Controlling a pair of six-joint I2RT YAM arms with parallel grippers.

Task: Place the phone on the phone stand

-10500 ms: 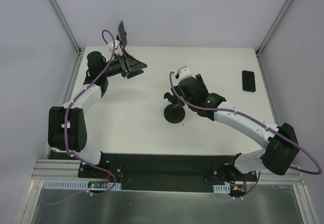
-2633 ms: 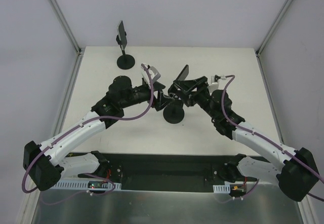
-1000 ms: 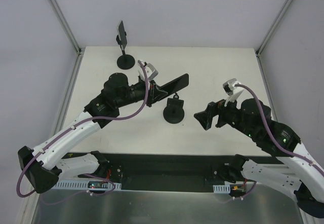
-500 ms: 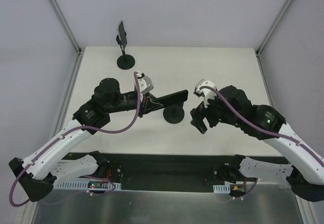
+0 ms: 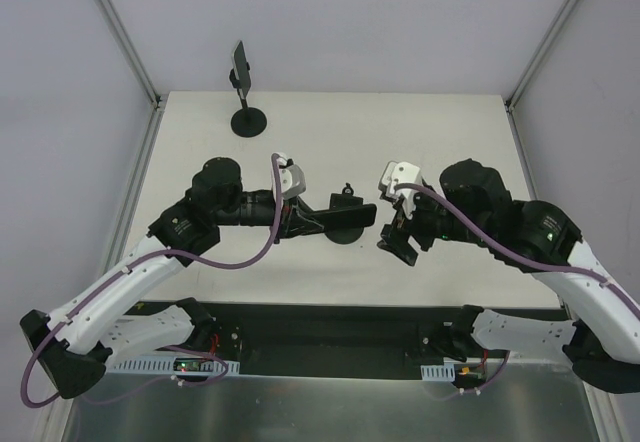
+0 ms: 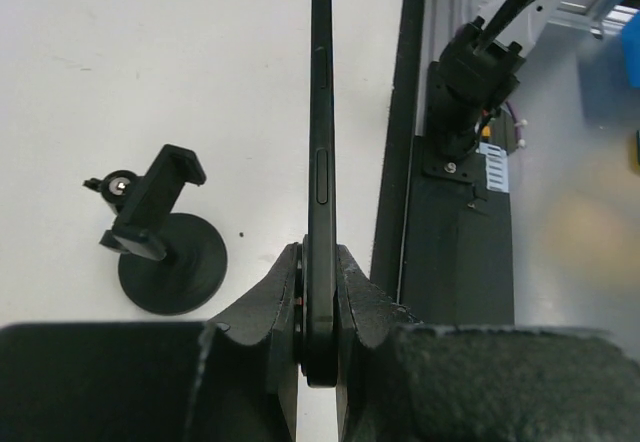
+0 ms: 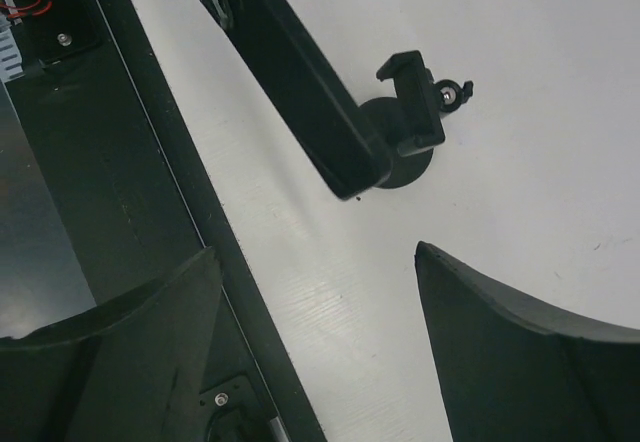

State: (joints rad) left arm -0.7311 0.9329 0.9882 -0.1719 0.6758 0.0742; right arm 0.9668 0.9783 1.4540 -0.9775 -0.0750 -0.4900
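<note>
Carrying step, judged from the layout, with the placing itself not yet done. Grips the slim black slab phone [image 6: 320, 152] by 1 short end in the left claw [image 6: 318, 267], clamped tight on both faces, and holds it on edge, roughly level, off the surface. Puts its free end right over the small black phone stand [image 6: 160, 247], a round base with a tilted clamp cradle on top; seen from above, crosses the base just beside the cradle, yet sits nowhere in it. Hangs the right claw [image 7: 315, 282] wide apart and empty close by on the other side of the stand, touching neither thing. Next, probably: turn the phone so its back faces the cradle plate, line its edges up between the 2 lips of the clamp, then ease it in without knocking the light stand over; possibly needs the right claw to steady the base or spread the clamp. Below, a plain matt white bench [image 5: 450, 142], with a second black stand [image 5: 245, 112] at the far left corner, a dark slab upright on it. Around, pale grey walls [image 5: 330, 22] and slanting aluminium posts [image 5: 120, 32]; along the near edge, a black rail [image 5: 320, 337] carrying both arm bases.
</note>
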